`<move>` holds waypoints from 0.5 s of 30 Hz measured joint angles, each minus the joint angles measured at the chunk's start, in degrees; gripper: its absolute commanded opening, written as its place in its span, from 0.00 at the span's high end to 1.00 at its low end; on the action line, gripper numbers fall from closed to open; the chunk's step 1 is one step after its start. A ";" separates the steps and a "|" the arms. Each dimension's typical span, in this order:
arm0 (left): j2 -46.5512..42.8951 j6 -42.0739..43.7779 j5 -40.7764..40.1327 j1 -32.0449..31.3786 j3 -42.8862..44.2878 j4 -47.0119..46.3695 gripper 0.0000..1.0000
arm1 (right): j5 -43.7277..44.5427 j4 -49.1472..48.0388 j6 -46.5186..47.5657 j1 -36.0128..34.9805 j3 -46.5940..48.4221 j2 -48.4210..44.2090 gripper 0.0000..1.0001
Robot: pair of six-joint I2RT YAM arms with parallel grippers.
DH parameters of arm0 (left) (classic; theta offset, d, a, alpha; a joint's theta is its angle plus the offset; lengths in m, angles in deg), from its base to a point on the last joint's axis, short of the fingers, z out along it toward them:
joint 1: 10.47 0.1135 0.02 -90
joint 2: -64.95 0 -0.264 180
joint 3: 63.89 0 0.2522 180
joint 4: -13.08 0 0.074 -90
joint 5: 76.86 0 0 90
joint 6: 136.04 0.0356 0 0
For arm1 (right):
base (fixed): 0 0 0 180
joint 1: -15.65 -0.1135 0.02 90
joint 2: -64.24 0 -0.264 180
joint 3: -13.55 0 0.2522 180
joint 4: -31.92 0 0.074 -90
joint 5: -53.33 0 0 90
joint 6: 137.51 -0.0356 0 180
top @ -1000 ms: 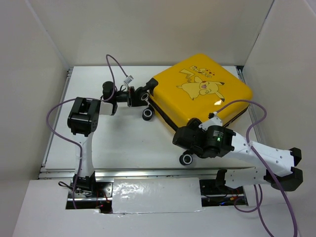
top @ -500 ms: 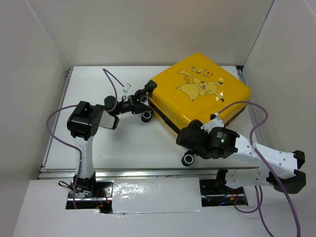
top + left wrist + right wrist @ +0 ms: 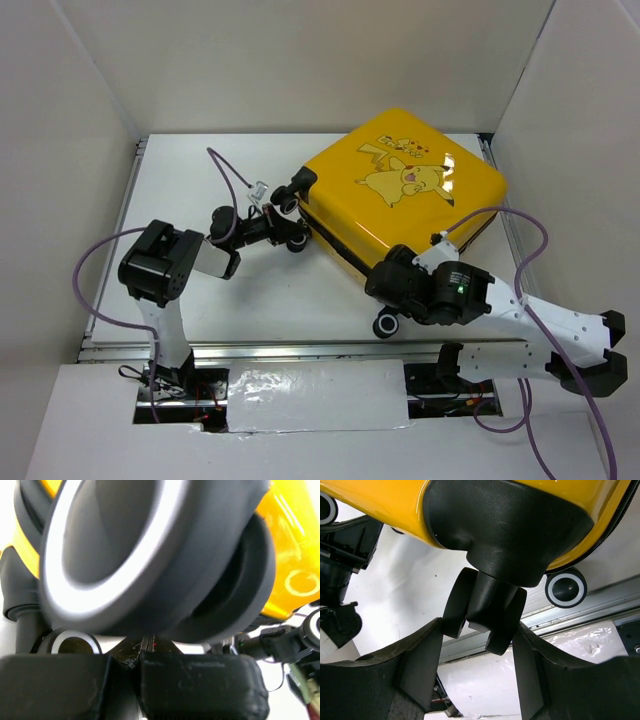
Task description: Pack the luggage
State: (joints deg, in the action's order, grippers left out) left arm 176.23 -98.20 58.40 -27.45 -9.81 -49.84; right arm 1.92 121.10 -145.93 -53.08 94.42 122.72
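Note:
The luggage (image 3: 400, 190) is a yellow hard-shell suitcase lying closed, its Pikachu lid up, at the back right of the table. My left gripper (image 3: 283, 228) is at its left corner, shut and empty, with its pads (image 3: 190, 680) pressed together just under a black wheel (image 3: 150, 555) that fills the left wrist view. My right gripper (image 3: 385, 290) is at the near corner. Its jaws stand on either side of a twin caster wheel (image 3: 485, 615) and touch both of its discs. A second wheel (image 3: 565, 588) shows beyond it.
White walls enclose the white table (image 3: 200, 170) on the left, back and right. A metal rail (image 3: 300, 350) runs along the front edge. Purple cables (image 3: 225, 170) loop over both arms. The left arm's elbow (image 3: 160, 265) stands over the table's left part.
The left arm has shifted slightly toward the front and its shut gripper is still beside the wheels at the suitcase's left corner. The right arm has shifted slightly right, still on the wheel.

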 measured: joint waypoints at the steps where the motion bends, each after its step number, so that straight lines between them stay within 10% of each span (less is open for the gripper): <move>1: -1.53 2.05 0.17 -0.09 -0.20 2.82 1.00 | -0.11 0.00 0.17 0.00 -0.17 -0.39 1.00; 15: -10.62 23.78 -2.45 -6.47 0.96 23.06 1.00 | -0.44 -2.03 3.13 1.18 -2.49 -2.03 1.00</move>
State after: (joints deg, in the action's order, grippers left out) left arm 165.61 -74.42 55.95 -33.91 -8.85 -26.78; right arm 1.48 119.07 -142.80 -51.90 91.93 120.69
